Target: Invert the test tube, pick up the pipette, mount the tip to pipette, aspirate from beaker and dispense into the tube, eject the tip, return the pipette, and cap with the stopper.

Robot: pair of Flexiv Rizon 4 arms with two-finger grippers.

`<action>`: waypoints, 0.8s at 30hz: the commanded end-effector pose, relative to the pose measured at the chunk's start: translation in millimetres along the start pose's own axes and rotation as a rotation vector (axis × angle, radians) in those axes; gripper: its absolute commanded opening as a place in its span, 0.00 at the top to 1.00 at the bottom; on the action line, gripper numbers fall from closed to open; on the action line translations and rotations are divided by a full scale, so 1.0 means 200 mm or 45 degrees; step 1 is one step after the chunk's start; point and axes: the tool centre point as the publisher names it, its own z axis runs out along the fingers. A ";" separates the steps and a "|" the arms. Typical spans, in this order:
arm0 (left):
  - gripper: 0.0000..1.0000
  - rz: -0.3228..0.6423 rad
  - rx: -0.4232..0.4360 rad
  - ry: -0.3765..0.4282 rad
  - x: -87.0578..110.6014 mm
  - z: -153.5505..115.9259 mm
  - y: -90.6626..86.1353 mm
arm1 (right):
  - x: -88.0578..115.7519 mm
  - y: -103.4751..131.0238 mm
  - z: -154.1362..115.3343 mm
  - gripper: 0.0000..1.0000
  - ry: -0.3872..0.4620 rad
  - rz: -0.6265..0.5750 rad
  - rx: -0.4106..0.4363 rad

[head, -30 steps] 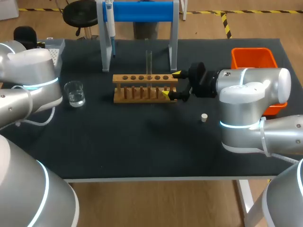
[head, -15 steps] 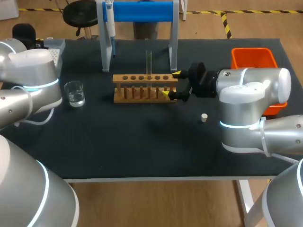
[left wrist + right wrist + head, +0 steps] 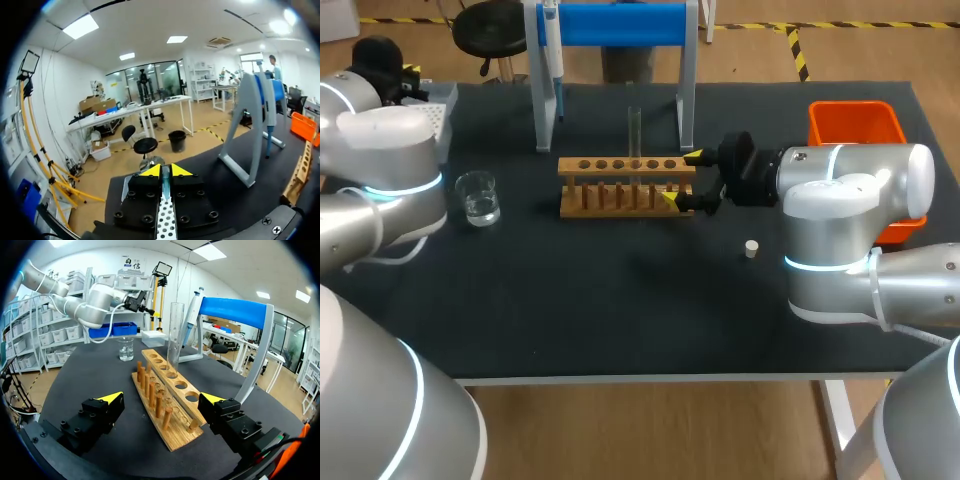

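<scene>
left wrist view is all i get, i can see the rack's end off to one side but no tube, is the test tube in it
observer: yes, the test tube stands upright in one of the middle holes of the rack.
operator: ok and where's the other gripper
observer: the right gripper is open at the rack's end nearest the right arm, with one finger on either side of it.
operator: beaker?
observer: the beaker stands on the table apart from the rack's other end, on the left arm's side, with clear liquid in it.
</scene>
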 end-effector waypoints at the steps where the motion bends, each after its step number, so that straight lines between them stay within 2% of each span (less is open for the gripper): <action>1: 1.00 0.065 -0.007 0.146 0.01 -0.12 -0.08 | 0.00 0.00 0.00 0.00 -0.002 0.000 0.000; 2: 1.00 0.082 0.003 0.185 0.02 -0.15 -0.10 | 0.00 0.00 0.00 0.00 -0.002 0.000 0.000; 5: 1.00 0.169 0.011 0.384 0.11 -0.23 -0.18 | 0.00 0.00 0.00 0.00 -0.002 0.000 0.000; 6: 1.00 0.185 0.045 0.476 0.15 -0.28 -0.21 | 0.00 0.00 0.00 0.00 -0.002 0.000 0.000; 21: 1.00 0.185 0.045 0.476 0.15 -0.28 -0.21 | 0.00 0.00 0.00 0.00 -0.002 0.000 0.000; 24: 1.00 0.237 0.039 0.573 0.27 -0.39 -0.25 | 0.00 0.00 0.00 0.00 -0.002 0.000 0.000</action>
